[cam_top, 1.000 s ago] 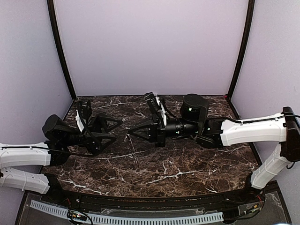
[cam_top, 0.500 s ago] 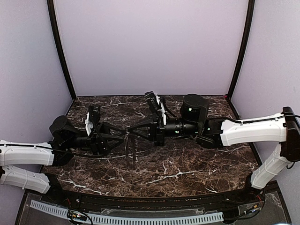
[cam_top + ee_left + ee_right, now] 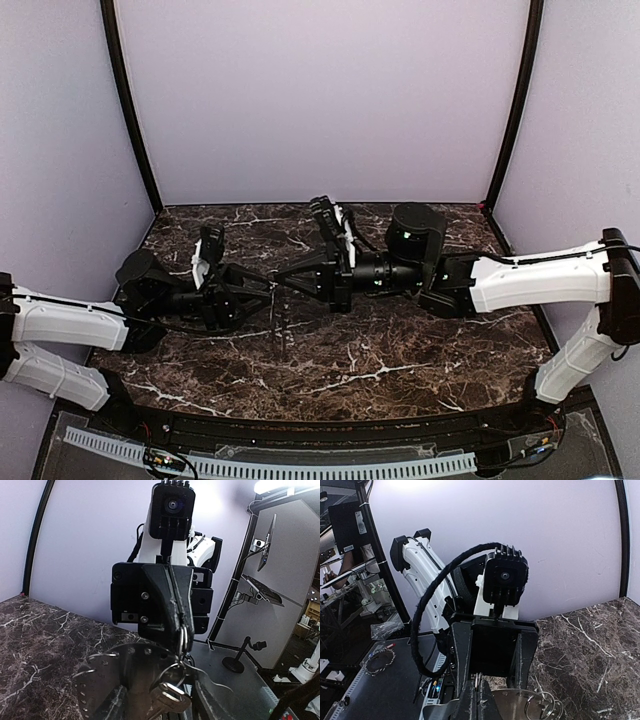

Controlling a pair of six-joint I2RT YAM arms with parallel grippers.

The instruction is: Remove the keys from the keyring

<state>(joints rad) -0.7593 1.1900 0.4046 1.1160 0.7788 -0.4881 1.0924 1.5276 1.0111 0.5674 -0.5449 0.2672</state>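
Note:
My right gripper is shut on the keyring, a thin wire loop pinched edge-on between its fingers and held above the table. It shows in the right wrist view and the left wrist view. A smaller ring and a brass key hang below it, next to a shiny flat metal piece with small holes. My left gripper faces the right one, open, its fingers on either side of the hanging key. I cannot tell if they touch it.
The dark marble table lies under both arms. Purple walls close the back and sides, with black posts at the back corners. The keys hang well above the table.
My left arm has moved right towards the right gripper, and its open fingers now flank the hanging key. The right gripper has stayed in place, holding the ring.

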